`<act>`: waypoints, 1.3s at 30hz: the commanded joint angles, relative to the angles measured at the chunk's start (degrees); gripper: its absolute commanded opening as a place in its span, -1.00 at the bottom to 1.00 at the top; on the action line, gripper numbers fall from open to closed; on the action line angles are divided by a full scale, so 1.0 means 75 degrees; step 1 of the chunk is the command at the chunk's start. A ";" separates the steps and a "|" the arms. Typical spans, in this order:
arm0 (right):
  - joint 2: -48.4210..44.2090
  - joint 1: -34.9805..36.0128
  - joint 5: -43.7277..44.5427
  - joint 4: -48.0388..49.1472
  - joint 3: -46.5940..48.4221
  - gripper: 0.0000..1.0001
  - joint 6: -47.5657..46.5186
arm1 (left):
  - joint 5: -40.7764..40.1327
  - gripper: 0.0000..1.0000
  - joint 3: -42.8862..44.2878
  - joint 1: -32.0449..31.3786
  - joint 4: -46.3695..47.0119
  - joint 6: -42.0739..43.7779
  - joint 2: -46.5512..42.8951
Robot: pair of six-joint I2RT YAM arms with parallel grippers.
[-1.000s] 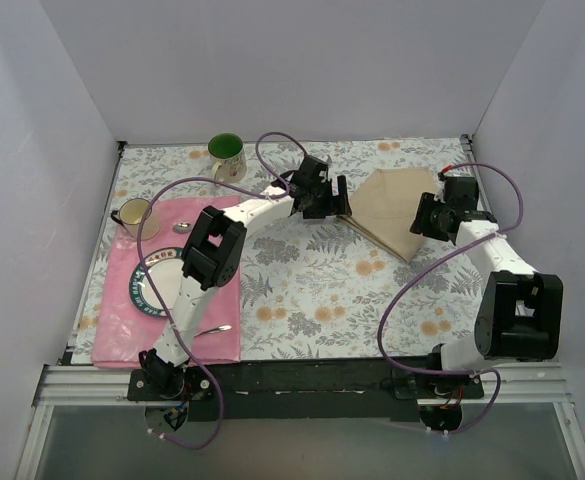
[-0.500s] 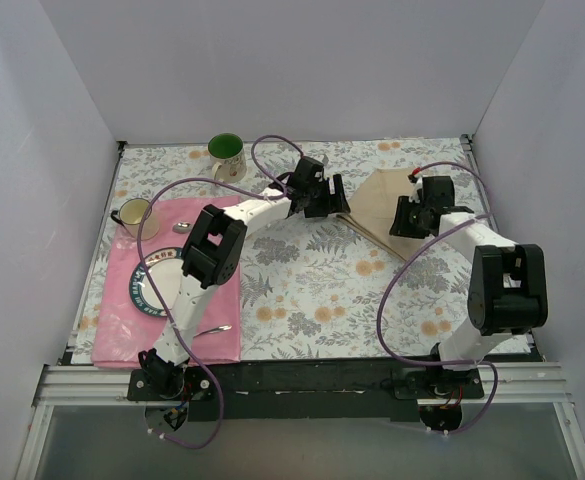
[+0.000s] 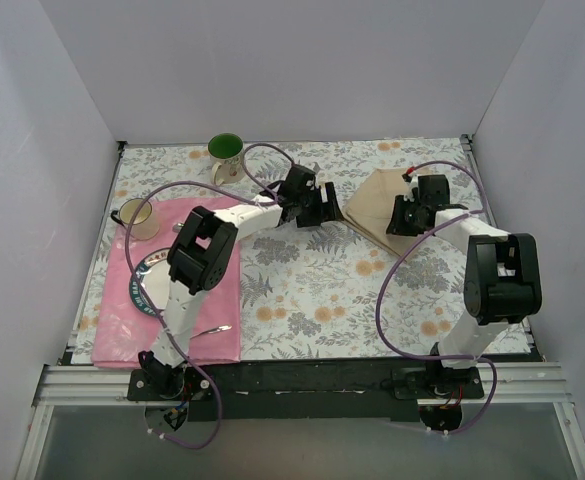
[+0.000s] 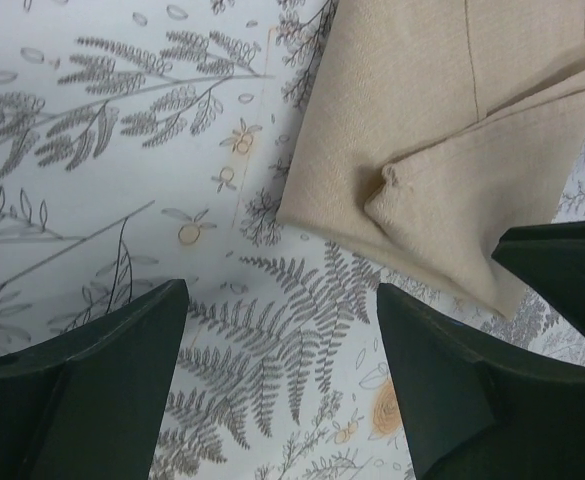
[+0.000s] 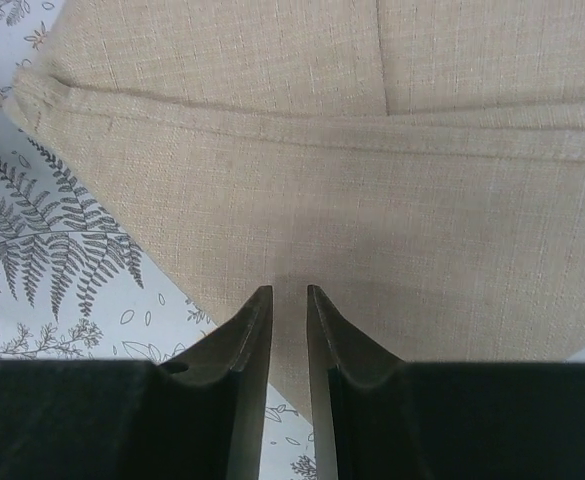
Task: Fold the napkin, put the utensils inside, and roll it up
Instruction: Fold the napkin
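The tan napkin [image 3: 372,200] lies folded on the floral tablecloth at the back right; its layered corner [image 4: 442,150] shows in the left wrist view. My left gripper [image 3: 327,205] [image 4: 282,290] is open just left of that corner, with only tablecloth between its fingers. My right gripper [image 3: 397,215] [image 5: 289,290] hovers low over the napkin's [image 5: 372,180] near edge. Its fingers stand a narrow gap apart with flat cloth showing through and nothing pinched. One silver utensil [image 3: 215,329] lies on the pink placemat's near edge, far from both grippers.
The pink placemat [image 3: 122,320] at the left carries a plate [image 3: 150,285]. A tan cup [image 3: 135,213] stands at its far corner and a green mug [image 3: 226,150] at the back. White walls close in the table on three sides.
The right gripper has swung left onto the napkin's near edge and its jaws have narrowed. The left gripper has drawn back slightly to the left, off the napkin's corner.
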 commanded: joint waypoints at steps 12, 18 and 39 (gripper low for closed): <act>0.1051 0.0101 -0.0378 0.0528 0.0956 -0.47 0.0508 | 0.0616 0.52 -0.2007 0.0047 0.0420 -0.0401 -0.2940; 0.1005 0.0300 -0.0179 0.0645 0.0500 -0.49 0.0695 | 0.0769 0.52 -0.2699 0.0058 0.0537 -0.0506 -0.3446; -0.0003 0.1906 -0.0215 0.0506 -0.0826 -0.42 0.1914 | 0.0826 0.49 -0.4222 0.0175 0.0360 -0.0740 -0.4852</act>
